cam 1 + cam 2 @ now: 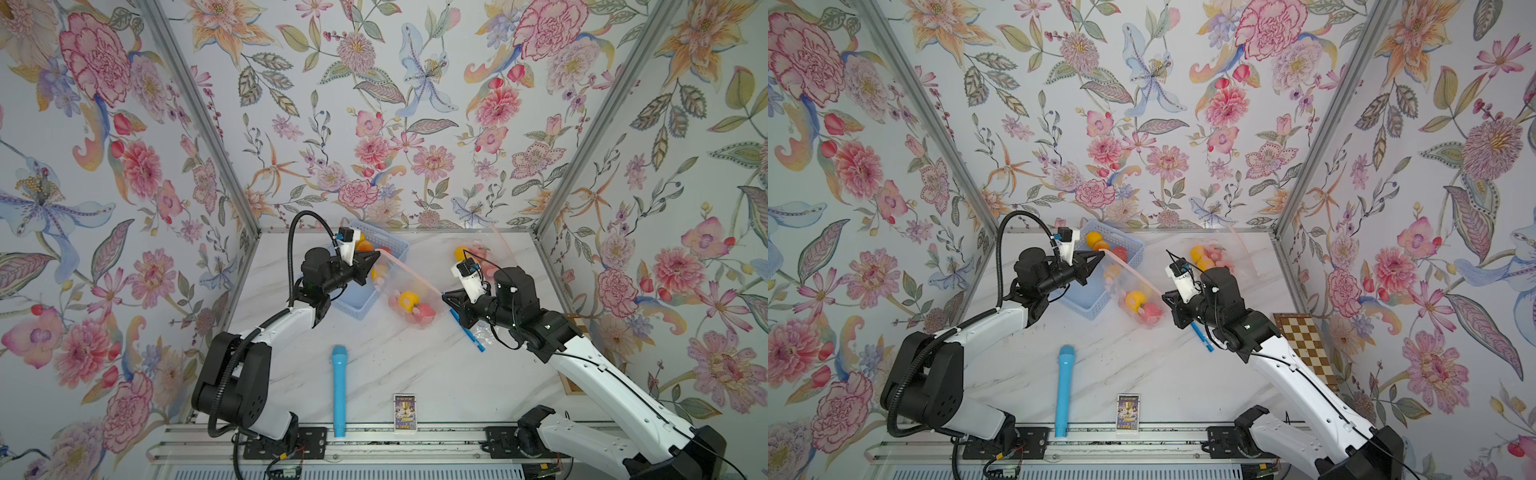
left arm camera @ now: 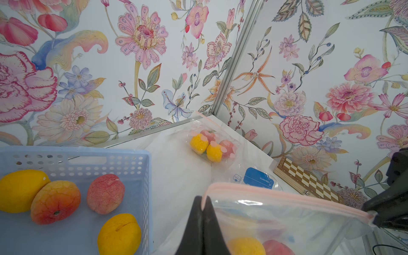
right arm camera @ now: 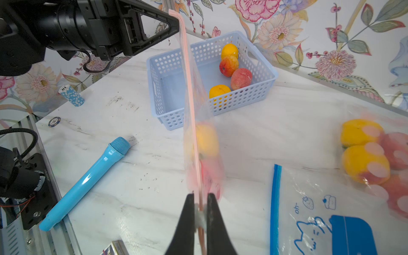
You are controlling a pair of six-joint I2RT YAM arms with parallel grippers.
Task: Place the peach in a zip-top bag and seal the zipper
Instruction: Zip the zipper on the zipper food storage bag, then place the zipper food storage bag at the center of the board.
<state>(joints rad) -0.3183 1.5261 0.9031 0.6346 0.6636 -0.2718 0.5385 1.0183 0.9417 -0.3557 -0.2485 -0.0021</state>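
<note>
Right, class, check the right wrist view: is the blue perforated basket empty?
No, the blue basket holds four pieces of fruit, two yellow and two reddish.

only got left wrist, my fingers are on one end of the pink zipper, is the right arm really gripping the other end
observer: yes, the right wrist view shows the right gripper with its fingers shut on the pink zipper.
operator: whats on the table near the front
observer: a blue toy microphone lies there, reaching the front edge.
operator: anything else hidden from me
observer: a stack of blue poker chips stands by the wall on the left arm's side.
</note>
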